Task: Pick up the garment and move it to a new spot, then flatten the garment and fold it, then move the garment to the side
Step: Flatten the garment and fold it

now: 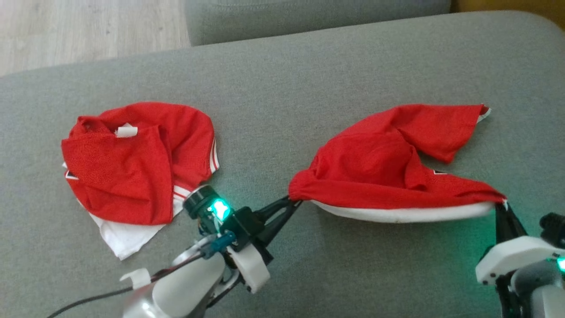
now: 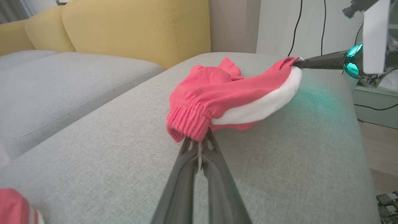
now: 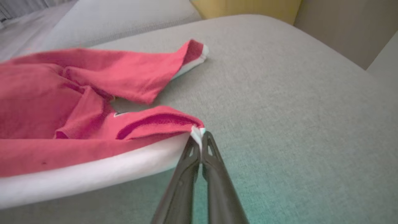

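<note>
The garment [image 1: 132,163], a red mesh jersey with a white tag and striped sleeve trim, lies crumpled at the left of the grey cushion; its corner [image 2: 15,207] peeks into the left wrist view. A second red cloth with plain white edging [image 1: 379,163] [image 2: 224,90] [image 3: 62,102] is stretched between both grippers just above the cushion. My left gripper [image 1: 295,201] [image 2: 199,141] is shut on its gathered elastic end. My right gripper [image 1: 499,204] [image 3: 199,135] [image 2: 298,63] is shut on its white-edged corner at the other end.
Everything rests on a wide grey sofa cushion [image 1: 309,79]. A second grey seat [image 2: 62,84] and yellow back cushions [image 2: 136,28] lie beyond it. Wooden floor [image 1: 88,31] shows past the far edge, and cables [image 2: 295,28] hang on the wall.
</note>
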Controlling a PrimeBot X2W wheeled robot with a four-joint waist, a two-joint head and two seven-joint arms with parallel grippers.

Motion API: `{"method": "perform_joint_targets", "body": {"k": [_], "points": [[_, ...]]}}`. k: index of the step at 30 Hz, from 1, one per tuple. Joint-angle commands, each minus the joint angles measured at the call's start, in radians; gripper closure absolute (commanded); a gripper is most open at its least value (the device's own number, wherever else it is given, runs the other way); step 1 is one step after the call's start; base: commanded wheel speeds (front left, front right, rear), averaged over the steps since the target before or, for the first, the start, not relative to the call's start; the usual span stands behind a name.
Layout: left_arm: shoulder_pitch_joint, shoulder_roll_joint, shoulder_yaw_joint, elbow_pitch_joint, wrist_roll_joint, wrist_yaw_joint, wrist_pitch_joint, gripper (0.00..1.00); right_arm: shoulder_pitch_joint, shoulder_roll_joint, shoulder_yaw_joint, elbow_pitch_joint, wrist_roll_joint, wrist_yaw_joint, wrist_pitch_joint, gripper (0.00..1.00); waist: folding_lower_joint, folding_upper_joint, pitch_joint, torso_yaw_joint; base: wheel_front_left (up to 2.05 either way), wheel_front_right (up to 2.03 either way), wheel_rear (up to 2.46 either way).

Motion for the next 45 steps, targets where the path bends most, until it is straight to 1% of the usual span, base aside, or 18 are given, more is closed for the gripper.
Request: {"method": "perform_joint_targets", "body": {"k": [1,4,6,8,11,14,17,21,22,24,27,30,33,38,43,45], "points": [[-0.03,0.028,0.044,-0.03,0.004,0.005,-0.009,1.0,-0.05,-0.011,0.034,-0.051,0.016,0.007,-0.003,1.0,0.0001,0.0,-0.011,0.001,0.0,0.0,0.0],[-0.057,0.057,0.048,-0.036,-0.004,0.001,-0.001,1.0,-0.087,-0.011,0.069,-0.098,0.095,0.007,0.029,1.0,0.0001,0.0,-0.03,-0.003,0.0,0.0,0.0],[-0.095,0.08,0.05,-0.048,-0.022,-0.003,0.026,1.0,-0.128,-0.011,0.09,-0.139,0.128,0.007,0.063,1.0,0.0001,0.0,-0.041,-0.006,0.0,0.0,0.0],[-0.157,0.112,0.043,-0.059,-0.035,-0.006,0.073,1.0,-0.187,-0.011,0.104,-0.175,0.165,0.007,0.102,1.0,0.0001,0.0,-0.056,-0.01,0.0,0.0,0.0],[-0.277,0.164,-0.001,-0.076,-0.081,-0.007,0.164,1.0,-0.306,-0.011,0.139,-0.212,0.164,0.007,0.166,1.0,0.0001,0.0,-0.078,-0.025,0.0,0.0,0.0],[-0.409,0.212,-0.038,-0.08,-0.159,-0.008,0.226,1.0,-0.456,-0.011,0.148,-0.202,0.181,0.007,0.216,1.0,0.0001,0.0,-0.106,-0.047,0.0,0.0,0.0],[-0.526,0.24,-0.058,-0.059,-0.223,-0.008,0.255,1.0,-0.593,-0.015,0.165,-0.16,0.155,0.007,0.241,1.0,0.0001,0.0,-0.127,-0.068,0.0,0.0,0.0],[-0.649,0.238,-0.058,-0.008,-0.254,-0.008,0.244,1.0,-0.711,-0.025,0.159,-0.109,0.128,0.007,0.227,1.0,0.0001,0.0,-0.138,-0.081,0.0,0.0,0.0],[-0.649,0.238,-0.058,-0.008,-0.254,-0.008,0.244,1.0,-0.711,-0.025,0.159,-0.109,0.128,0.007,0.227,1.0,0.0001,0.0,-0.138,-0.081,0.0,0.0,0.0],[-0.678,0.223,-0.049,0.031,-0.254,-0.007,0.227,1.0,-0.71,-0.022,0.12,-0.061,0.107,0.007,0.249,1.0,0.0001,0.0,-0.146,-0.084,0.0,0.0,0.0],[-0.662,0.196,-0.097,0.07,-0.265,-0.007,0.249,1.0,-0.646,-0.025,0.093,0.041,0.008,0.007,0.349,1.0,0.0001,0.0,-0.153,-0.092,0.0,0.0,0.0],[-0.643,0.19,-0.135,0.07,-0.293,-0.008,0.24,1.0,-0.608,-0.021,0.057,0.083,-0.026,0.007,0.39,1.0,0.0001,0.0,-0.155,-0.099,0.0,0.0,0.0],[-0.631,0.198,-0.175,0.05,-0.332,-0.008,0.248,1.0,-0.605,-0.016,0.054,0.077,-0.001,0.007,0.412,1.0,0.0001,0.0,-0.155,-0.106,0.0,0.0,0.0],[-0.622,0.22,-0.213,0.011,-0.402,-0.008,0.266,1.0,-0.608,-0.014,0.082,0.021,0.042,0.007,0.458,1.0,0.0001,0.0,-0.155,-0.113,0.0,0.0,0.0],[-0.585,0.245,-0.238,-0.038,-0.436,-0.008,0.315,1.0,-0.583,-0.018,0.098,-0.01,0.065,0.007,0.492,1.0,0.0001,0.0,-0.154,-0.11,0.0,0.0,0.0],[-0.553,0.254,-0.245,-0.074,-0.454,-0.008,0.36,1.0,-0.567,-0.023,0.112,-0.017,0.074,0.007,0.512,1.0,0.0001,0.0,-0.152,-0.109,0.0,0.0,0.0]]}}
